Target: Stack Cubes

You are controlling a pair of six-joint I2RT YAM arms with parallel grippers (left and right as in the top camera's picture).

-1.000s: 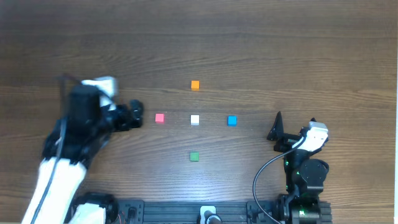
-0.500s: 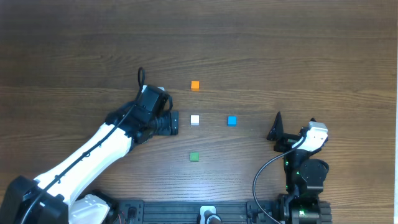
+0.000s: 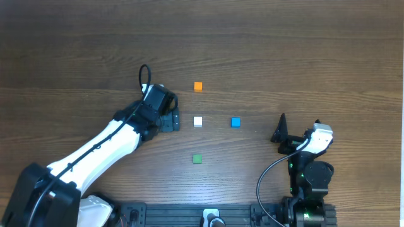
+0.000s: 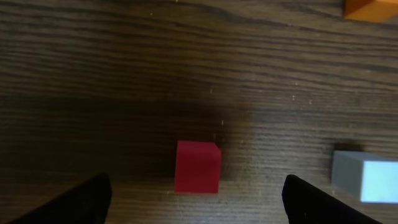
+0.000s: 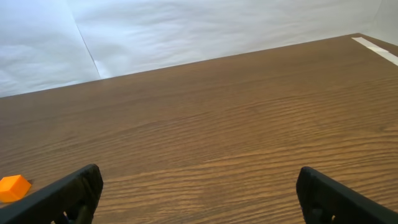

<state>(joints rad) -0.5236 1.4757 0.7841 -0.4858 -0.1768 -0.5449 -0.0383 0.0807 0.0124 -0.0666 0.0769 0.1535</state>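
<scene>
A dark brown wooden table [image 3: 284, 38] spreads wide, its grain running from nine o'clock to three. Past one edge stands a white backdrop [image 5: 217, 31] (one crease slants down it), with a pale strip [image 5: 375, 50] on the tabletop nearby. The light is soft and even.

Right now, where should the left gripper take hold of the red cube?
Probably its two opposite side faces, from above: the red cube sits flat and square on the table, between the open fingers of the left gripper, the white cube well off to one side.
</scene>
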